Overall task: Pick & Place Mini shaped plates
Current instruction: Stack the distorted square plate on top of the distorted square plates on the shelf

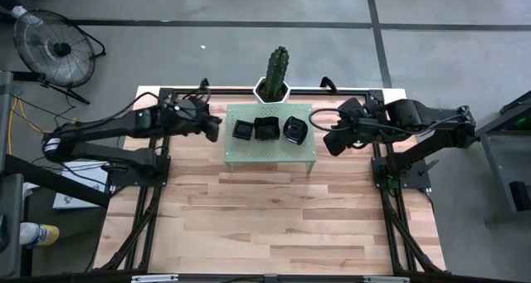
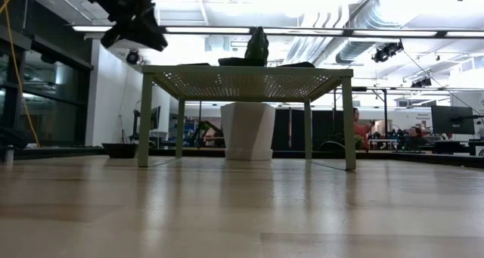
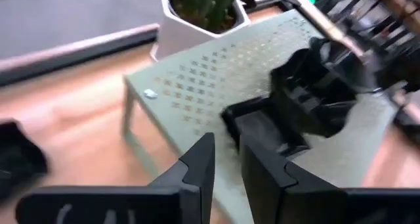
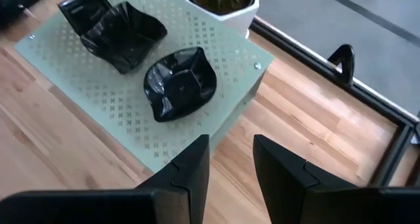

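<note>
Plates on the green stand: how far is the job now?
Three plates sit on the stand; that much looks done. Nothing is in hand: the left gripper and right gripper hover empty beside the stand, fingers apart. One more plate is visible on the table, left of the stand, so that one is still left.

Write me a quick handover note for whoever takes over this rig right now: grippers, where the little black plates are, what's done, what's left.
Left gripper: empty, fingers slightly apart, hovering beside the left end of the green stand.
Right gripper: empty, fingers apart, hovering beside the stand's right end.
Plates: three stacks of black mini plates sit in a row on the stand: a square one at the left, a middle one, and a wavy-edged round one at the right. A potted cactus stands behind the stand.
Done: only one plate still lies on the wooden table, left of the stand.
Left: neither gripper holds a plate, so picking and placing that one seems still ahead.
</note>
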Available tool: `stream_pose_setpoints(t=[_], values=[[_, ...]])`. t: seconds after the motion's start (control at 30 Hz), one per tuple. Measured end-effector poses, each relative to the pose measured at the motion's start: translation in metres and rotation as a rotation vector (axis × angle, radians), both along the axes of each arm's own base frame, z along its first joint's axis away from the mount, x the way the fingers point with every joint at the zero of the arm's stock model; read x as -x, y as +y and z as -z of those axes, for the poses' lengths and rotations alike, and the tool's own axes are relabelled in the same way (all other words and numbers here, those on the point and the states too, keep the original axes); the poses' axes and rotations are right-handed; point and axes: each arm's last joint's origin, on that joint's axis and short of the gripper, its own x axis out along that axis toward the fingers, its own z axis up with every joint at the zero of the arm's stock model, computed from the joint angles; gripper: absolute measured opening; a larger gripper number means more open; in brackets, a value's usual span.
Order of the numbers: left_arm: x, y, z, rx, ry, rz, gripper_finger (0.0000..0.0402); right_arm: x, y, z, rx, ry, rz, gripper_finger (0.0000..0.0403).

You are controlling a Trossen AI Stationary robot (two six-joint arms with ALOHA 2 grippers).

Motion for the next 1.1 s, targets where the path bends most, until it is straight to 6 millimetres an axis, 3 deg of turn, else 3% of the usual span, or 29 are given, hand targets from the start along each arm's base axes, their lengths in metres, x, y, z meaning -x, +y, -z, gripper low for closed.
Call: stream_pose_setpoints(t=[0.23, 0.53, 0.87, 1.1], values=[[0.018, 0.0, 0.006, -0.152, 0.241, 0.073, 0.0069, 0.002, 0.01, 0.0, -0.009, -0.01, -0.017, 0.0114], [0.028, 0.029, 0.02, -0.218, 0.501, 0.256, 0.0069, 0.009, 0.023, -0.003, -0.019, -0.076, -0.005, 0.0114], [0.018, 0.05, 0.037, -0.349, 0.726, 0.541, 0.0069, 0.016, 0.032, -0.006, -0.017, -0.121, -0.007, 0.0114], [0.003, 0.061, 0.061, -0.349, 0.933, 0.656, 0.0083, 0.018, 0.032, -0.006, -0.014, -0.109, -0.01, 0.0114]])
